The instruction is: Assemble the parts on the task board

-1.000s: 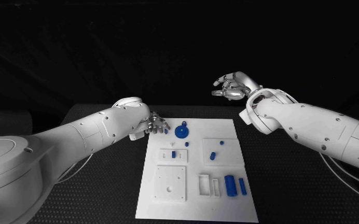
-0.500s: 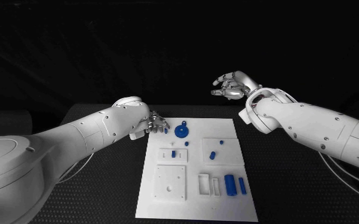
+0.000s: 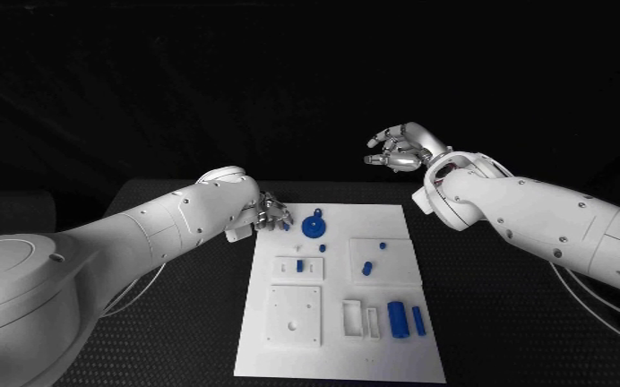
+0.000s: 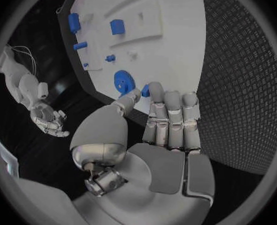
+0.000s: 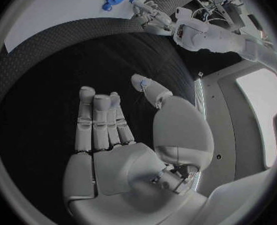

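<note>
No lettering to read anywhere here. The task board carries no label, number or sign, and the blue parts are plain too.

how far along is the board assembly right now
Early, it seems. The blue gear sits at the task board's far end, and other blue parts, like the block, still lie on the board and its plates. The left hand reaches for a small blue piece beside the gear. The right hand hovers off the board, holding nothing.
</note>
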